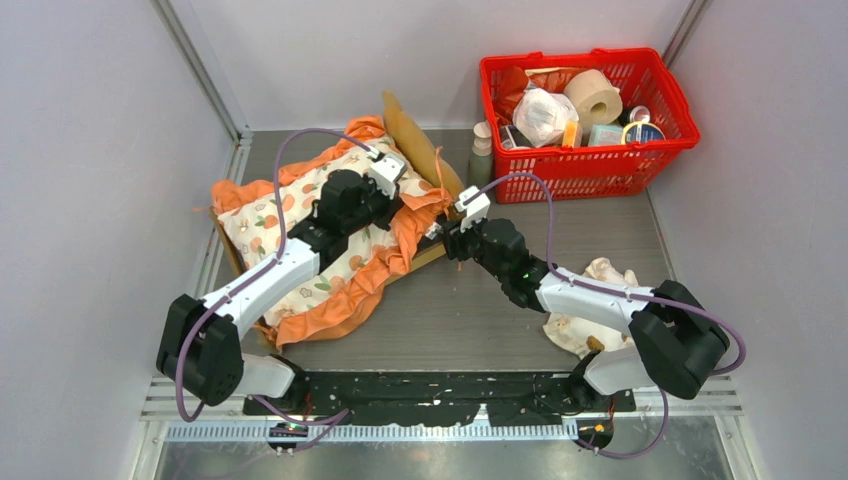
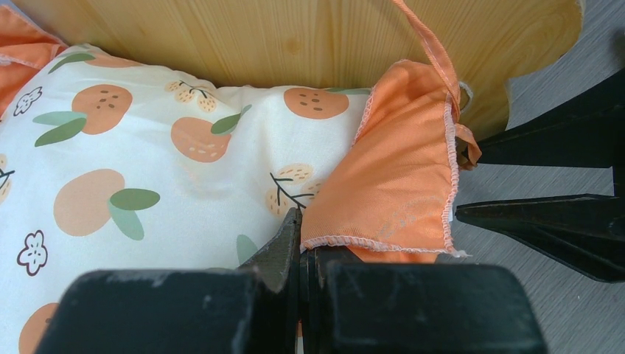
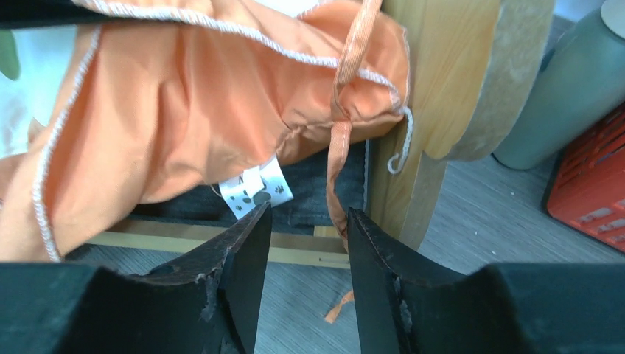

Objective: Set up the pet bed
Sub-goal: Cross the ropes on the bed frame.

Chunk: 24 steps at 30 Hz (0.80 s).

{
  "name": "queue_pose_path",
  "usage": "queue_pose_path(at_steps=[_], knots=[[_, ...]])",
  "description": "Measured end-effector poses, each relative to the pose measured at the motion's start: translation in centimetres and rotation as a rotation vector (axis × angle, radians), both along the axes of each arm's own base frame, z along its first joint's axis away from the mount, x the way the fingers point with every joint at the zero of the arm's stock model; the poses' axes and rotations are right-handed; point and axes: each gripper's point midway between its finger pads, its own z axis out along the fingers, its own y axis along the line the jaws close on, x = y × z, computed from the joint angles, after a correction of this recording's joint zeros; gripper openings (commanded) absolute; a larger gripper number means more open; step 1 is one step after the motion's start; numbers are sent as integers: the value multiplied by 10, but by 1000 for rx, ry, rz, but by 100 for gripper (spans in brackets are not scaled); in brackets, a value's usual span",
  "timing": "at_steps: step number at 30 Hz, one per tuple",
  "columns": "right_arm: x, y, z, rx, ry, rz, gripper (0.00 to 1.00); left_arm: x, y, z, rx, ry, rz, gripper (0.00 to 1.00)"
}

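Across the left half of the grey worktop [image 1: 500, 310] lies the pet bed [image 1: 420, 145], its wavy wooden headboard standing at the end nearest the red basket [image 1: 590, 165]. Covering its frame is the orange-ruffled cushion [image 1: 262, 215], one ruffle corner spilling over the side rail beside the headboard. On that cushion the left pincer [image 2: 298, 221] is pressed together where cream fabric meets ruffle; whether cloth is caught I cannot tell. Just off the bed's side, the right pincer [image 3: 308, 214] stands spread, an orange tie ribbon [image 3: 339, 162] hanging just beside one finger.
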Motion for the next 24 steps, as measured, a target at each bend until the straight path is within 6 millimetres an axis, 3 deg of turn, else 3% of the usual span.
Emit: queue_pose_path(at_steps=[8, 15, 24], knots=[[2, -4, -11, -63, 20, -8, 42, 0, 1, 1, -2, 0, 1, 0], [8, -2, -33, -140, 45, -9, 42, 1, 3, 1, -4, 1, 4, 0], [10, -6, -35, -164, 46, -27, 41, 4, 7, 1, -5, 1, 15, 0]])
